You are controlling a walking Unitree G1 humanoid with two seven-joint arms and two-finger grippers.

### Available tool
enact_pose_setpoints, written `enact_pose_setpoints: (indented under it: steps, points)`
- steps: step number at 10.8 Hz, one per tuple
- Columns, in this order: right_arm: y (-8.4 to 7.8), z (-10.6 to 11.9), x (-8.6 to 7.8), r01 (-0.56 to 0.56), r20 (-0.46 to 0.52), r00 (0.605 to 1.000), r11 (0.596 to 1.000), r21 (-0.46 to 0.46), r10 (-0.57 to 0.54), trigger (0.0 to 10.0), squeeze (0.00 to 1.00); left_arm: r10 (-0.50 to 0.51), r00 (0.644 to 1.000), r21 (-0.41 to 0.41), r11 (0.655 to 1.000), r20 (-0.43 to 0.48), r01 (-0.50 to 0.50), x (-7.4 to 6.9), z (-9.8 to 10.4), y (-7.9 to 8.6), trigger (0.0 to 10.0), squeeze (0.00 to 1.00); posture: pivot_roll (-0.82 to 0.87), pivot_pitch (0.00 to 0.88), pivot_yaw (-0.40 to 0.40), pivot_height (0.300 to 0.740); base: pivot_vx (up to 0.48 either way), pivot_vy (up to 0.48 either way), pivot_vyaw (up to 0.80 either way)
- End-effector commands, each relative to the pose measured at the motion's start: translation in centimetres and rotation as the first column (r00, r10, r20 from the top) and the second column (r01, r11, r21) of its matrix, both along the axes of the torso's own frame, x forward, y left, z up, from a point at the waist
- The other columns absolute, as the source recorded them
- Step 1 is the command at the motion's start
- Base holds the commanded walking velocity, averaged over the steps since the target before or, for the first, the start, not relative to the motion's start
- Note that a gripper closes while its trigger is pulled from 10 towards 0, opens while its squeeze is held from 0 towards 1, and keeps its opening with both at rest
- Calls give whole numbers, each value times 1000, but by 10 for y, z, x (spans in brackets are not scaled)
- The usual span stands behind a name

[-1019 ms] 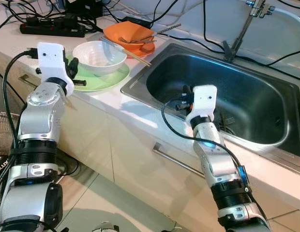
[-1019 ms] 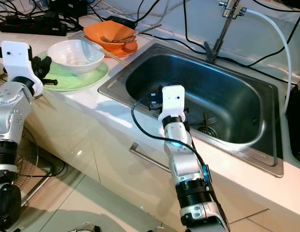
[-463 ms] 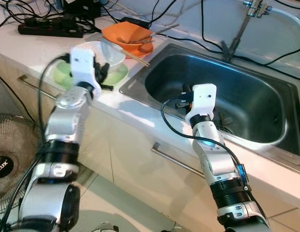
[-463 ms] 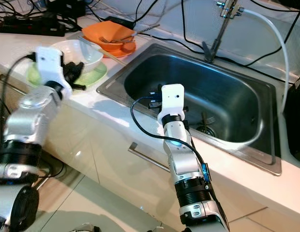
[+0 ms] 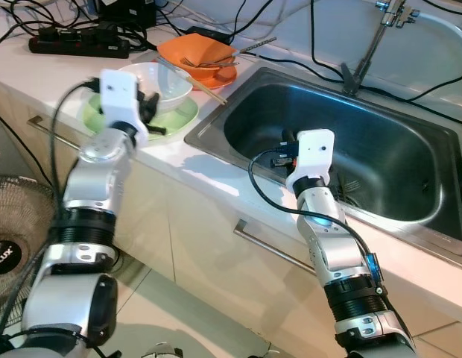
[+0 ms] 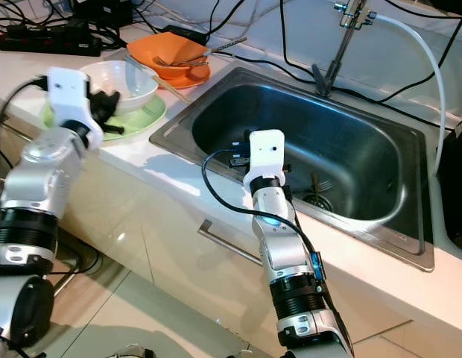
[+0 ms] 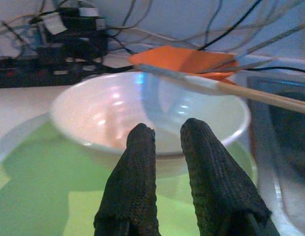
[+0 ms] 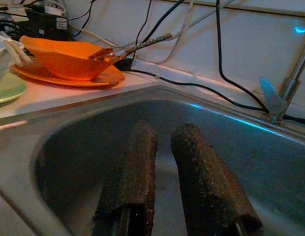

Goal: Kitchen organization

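- Reaching with the left hand (image 7: 162, 135) toward the white ceramic bowl (image 5: 158, 83); fingers nearly together, holding nothing, tips just short of the bowl's near wall.
- Bowl sits on a pale green round plate (image 5: 182, 117) on the white bench (image 5: 188, 165), left of the stainless steel sink (image 5: 410, 216).
- Wooden chopsticks (image 7: 260, 94) lie across the bowl's rim; orange bowl with a fork (image 5: 197, 54) sits behind on an orange plate.
- Right hand (image 8: 162, 142) hovers above the sink, fingers slightly apart, empty.
- Step looks like the approach to the bowl, grasp not yet made.
- Next move likely needs fingers spread to straddle the rim, minding the loose chopsticks.
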State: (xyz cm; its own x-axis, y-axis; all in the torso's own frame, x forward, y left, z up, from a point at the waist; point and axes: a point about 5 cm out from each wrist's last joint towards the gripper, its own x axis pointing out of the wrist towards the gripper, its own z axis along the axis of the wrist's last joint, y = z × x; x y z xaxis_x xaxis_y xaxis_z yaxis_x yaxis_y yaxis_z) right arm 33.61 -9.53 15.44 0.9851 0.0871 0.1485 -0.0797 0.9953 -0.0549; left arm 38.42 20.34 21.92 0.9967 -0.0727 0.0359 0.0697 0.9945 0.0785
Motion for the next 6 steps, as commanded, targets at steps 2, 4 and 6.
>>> enact_pose_setpoints:
  steps: [2,4,6]
  points:
    - [-6,-1,0,21,-3,1000,1000,1,-21,10000,0,43,999,7,999,1,-43,-4,1,11,10000,0,-49,0,-101,740,0,0,0]
    - [-7,-2,1,24,-5,1000,1000,0,-24,10000,0,63,998,23,998,8,-63,-8,4,21,10000,0,-45,0,-102,740,0,0,0]
    - [-7,-2,1,23,-5,1000,1000,2,-23,10000,0,45,999,24,999,25,-46,-9,6,19,10000,0,-41,0,-106,740,0,0,0]
